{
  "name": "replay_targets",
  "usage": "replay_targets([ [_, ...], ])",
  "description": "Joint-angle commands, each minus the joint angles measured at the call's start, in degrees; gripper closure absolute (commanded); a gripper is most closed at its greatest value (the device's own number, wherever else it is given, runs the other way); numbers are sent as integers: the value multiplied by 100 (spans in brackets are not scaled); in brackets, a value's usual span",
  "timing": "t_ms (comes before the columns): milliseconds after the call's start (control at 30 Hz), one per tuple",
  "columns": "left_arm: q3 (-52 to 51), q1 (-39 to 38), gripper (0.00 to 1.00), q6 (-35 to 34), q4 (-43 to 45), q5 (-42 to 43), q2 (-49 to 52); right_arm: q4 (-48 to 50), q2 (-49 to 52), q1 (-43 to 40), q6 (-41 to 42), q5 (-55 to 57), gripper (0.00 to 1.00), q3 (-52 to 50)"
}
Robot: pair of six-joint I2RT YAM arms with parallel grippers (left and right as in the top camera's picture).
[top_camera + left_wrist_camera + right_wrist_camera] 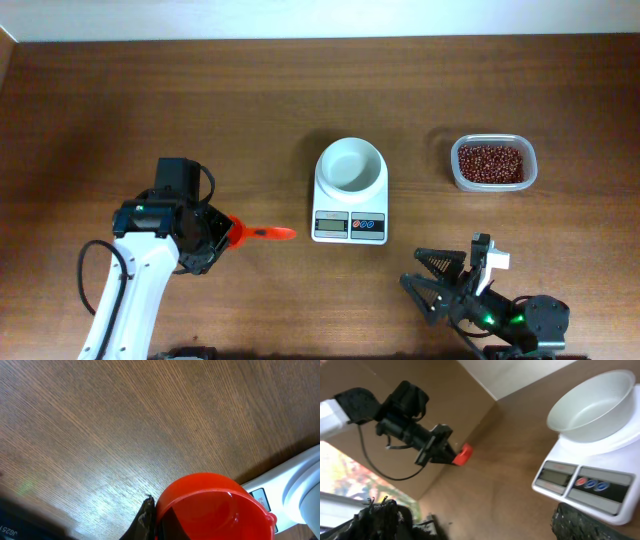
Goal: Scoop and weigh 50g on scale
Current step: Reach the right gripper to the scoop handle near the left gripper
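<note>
Rising above the table, the left gripper is clamped tight on the orange scoop, just left of the scale and not touching it. Beneath spreads the brown wooden table. At its near edge the right gripper stands spread wide, holding nothing. Mid-table, the scale carries an empty white bowl. To its right, well apart, a clear container holds the red-brown beans.
</note>
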Motion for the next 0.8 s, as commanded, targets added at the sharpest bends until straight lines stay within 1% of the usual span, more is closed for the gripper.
replay_targets([
  [0,-13,-9,100,-76,-83,48,-68,131,-33,35,232,-164,1,-31],
  [67,-13,-7,100,-79,-81,46,-68,192,-33,31,4,162,1,-31],
  [200,-13,-9,100,-76,-68,186,-68,404,7,31,-4,581,1,74],
  [300,-13,-131,100,-76,-66,210,-68,398,367,31,-2,627,0,407],
  [333,-13,-197,100,-76,-59,208,-68,372,697,31,70,627,2,612],
  [400,-13,-494,100,-76,55,208,-68,328,1707,31,632,420,4,1137],
  [500,-13,-833,100,-76,238,190,-68,323,3228,52,678,-651,4,1770],
  [567,-13,-1012,100,-79,413,192,-68,348,3810,201,612,-907,4,1891],
  [633,-13,-1202,100,-81,586,192,-68,348,4350,634,557,-831,5,1893],
  [700,-13,-1327,100,-79,645,190,-68,345,4607,1073,466,-444,5,1893],
  [733,-13,-1394,100,-131,669,192,-68,387,4795,1589,466,223,4,1893],
  [767,-13,-1445,100,-278,664,199,-68,437,4887,1928,468,673,4,1893],
])
